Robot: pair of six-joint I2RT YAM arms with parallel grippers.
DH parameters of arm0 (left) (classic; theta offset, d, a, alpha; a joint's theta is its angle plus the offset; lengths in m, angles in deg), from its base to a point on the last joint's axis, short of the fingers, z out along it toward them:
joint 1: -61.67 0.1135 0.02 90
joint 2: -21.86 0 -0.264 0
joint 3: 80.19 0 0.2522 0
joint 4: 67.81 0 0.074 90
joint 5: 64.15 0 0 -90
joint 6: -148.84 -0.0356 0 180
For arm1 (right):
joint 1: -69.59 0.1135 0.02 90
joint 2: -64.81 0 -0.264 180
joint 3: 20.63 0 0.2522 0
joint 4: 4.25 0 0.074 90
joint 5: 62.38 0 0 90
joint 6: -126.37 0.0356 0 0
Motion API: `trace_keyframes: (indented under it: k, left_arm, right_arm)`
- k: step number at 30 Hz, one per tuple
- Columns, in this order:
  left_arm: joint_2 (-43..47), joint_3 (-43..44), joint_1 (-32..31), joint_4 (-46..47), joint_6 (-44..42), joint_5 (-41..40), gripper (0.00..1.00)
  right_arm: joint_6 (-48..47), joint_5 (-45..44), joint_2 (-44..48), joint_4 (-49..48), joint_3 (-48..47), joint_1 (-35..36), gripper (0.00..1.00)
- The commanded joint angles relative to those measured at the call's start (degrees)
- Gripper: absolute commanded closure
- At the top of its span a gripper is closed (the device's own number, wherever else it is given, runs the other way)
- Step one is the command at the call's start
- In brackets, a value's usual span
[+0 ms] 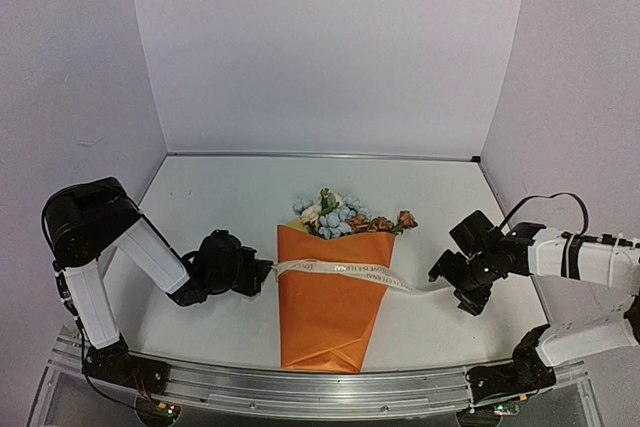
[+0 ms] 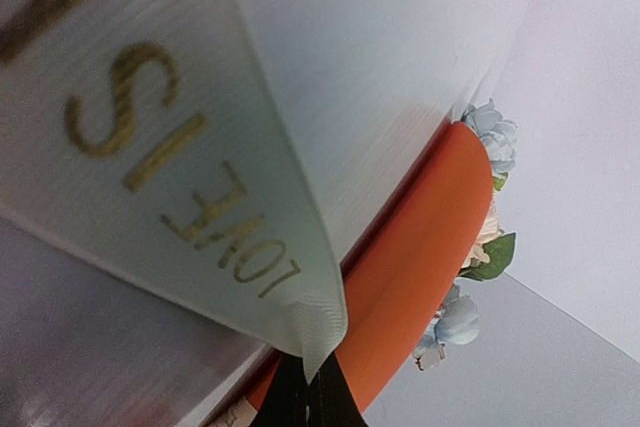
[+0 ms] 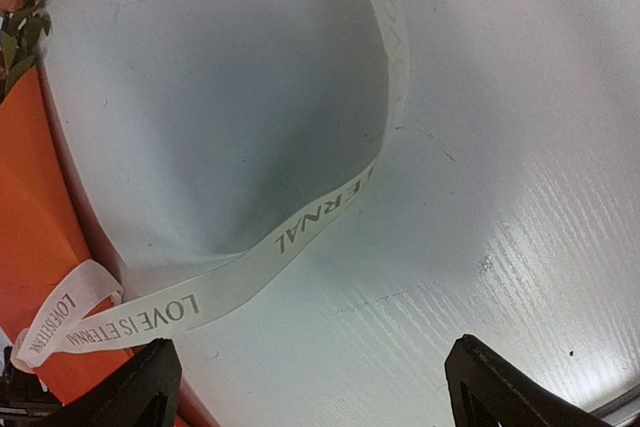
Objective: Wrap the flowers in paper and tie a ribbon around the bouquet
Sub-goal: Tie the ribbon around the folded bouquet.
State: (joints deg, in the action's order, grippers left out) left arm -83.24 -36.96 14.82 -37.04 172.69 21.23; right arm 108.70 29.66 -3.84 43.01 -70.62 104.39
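Note:
The bouquet (image 1: 328, 307) lies in the middle of the table, a cone of orange paper (image 2: 420, 247) with the flowers (image 1: 343, 215) at its far, wide end. A cream ribbon (image 1: 340, 269) with gold lettering crosses the cone from left to right. My left gripper (image 1: 264, 274) is at the cone's left edge, shut on the ribbon's (image 2: 180, 147) left end. My right gripper (image 1: 450, 287) stands open to the right of the cone, near the ribbon's right part. In the right wrist view the ribbon (image 3: 300, 237) curves ahead of the gripper's (image 3: 310, 387) fingers, with only table between them.
White walls close the table (image 1: 220, 207) at the back and on both sides. A metal rail (image 1: 320, 387) runs along the near edge by the arm bases.

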Motion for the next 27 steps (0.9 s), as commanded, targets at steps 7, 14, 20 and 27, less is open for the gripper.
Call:
trace_keyframes:
  k: [7,14,20,27]
  left_arm:
    - [5.98,2.16,1.57,-4.27,-8.02,1.90,1.00]
    - [10.30,4.64,2.46,-12.79,-14.73,2.49,1.00]
    - [14.32,6.14,2.89,-19.11,-21.23,1.65,1.00]
    - [16.98,11.33,3.00,-31.45,-35.98,4.39,1.00]
  right_arm:
    - [8.83,-4.82,-6.87,-9.49,0.43,1.49,0.19]
    - [9.58,-7.08,-10.46,-11.29,-0.42,1.49,0.33]
    - [9.61,-8.89,-13.10,-12.01,-0.49,1.49,0.53]
    - [8.55,-9.81,-15.37,-12.49,-1.74,1.49,0.68]
